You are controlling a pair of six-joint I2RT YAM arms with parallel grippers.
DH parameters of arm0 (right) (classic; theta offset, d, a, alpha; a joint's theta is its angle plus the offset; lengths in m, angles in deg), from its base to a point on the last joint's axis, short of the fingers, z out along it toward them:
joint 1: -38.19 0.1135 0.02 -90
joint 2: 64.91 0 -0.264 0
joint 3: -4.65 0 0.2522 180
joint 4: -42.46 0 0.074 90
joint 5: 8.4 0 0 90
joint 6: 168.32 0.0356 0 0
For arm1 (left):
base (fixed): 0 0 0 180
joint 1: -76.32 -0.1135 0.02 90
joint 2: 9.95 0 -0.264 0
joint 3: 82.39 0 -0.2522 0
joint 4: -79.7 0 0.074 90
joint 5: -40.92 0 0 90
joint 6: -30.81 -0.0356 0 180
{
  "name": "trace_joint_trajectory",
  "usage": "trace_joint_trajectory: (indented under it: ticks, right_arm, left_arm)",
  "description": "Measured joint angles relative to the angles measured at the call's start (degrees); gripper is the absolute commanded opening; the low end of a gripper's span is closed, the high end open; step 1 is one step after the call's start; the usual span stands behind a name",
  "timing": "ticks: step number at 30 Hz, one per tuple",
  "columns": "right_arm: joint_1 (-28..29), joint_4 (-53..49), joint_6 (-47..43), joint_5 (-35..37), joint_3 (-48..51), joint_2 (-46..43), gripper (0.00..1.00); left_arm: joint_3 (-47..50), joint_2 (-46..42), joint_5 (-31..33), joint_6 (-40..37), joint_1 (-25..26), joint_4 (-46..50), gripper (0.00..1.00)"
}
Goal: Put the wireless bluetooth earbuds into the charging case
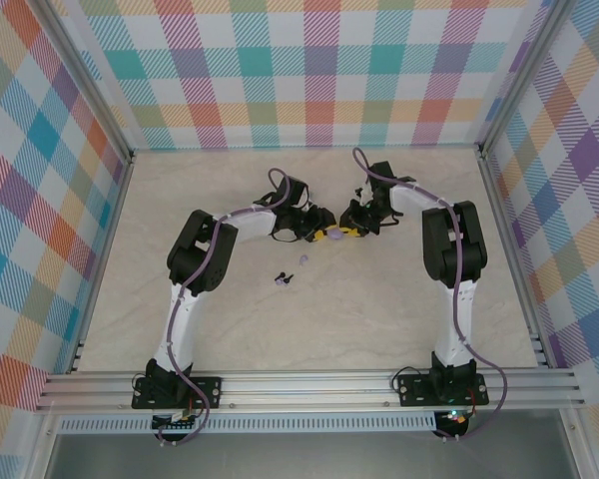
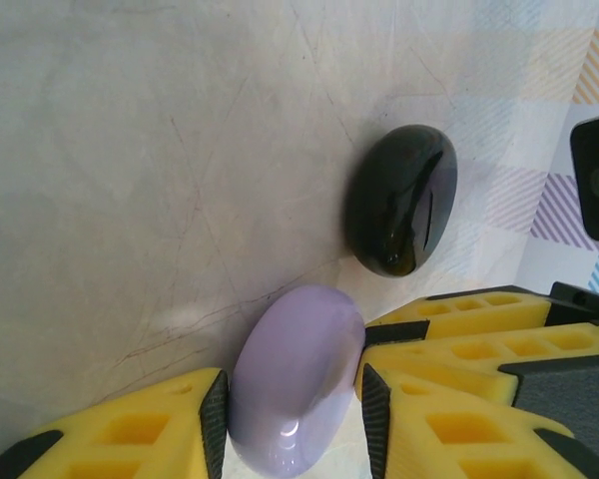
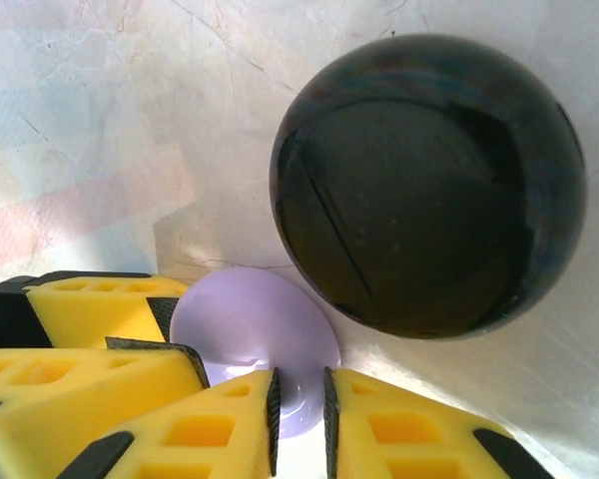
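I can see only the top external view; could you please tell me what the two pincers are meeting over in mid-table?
Observer: A round lavender case, between the pads of the left pincer; both appear to touch it.
Operator: Does the right pincer have it as well?
Observer: Yes, the right pincer is shut on its rim.
Operator: Is anything close beside it?
Observer: A glossy black case, round, lies just beyond it.

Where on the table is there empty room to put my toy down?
Bare beige table lies between the tiny black and lavender earbuds and the right arm's base, and along the back wall. The middle is crowded: the right pincer grips and the left pincer is closing on the lavender round plastic case, the glossy black round case beside it.
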Motion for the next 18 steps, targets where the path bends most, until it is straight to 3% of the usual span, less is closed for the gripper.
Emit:
trace_joint_trajectory:
  ticks: [4,13,18]
  right_arm:
    - [-0.2,0.7,0.4,-0.7,0.2,0.0,0.21]
    - [-0.6,1.9,1.2,-1.8,1.2,-0.1,0.22]
    - [-0.9,3.1,1.4,-1.8,4.1,-2.1,0.26]
  left_arm:
    - [0.3,0.0,0.0,1.7,0.0,-1.7,0.4]
    - [1.0,0.0,0.0,3.5,0.4,-3.8,0.18]
    - [1.4,0.0,0.0,3.2,0.7,-4.5,0.16]
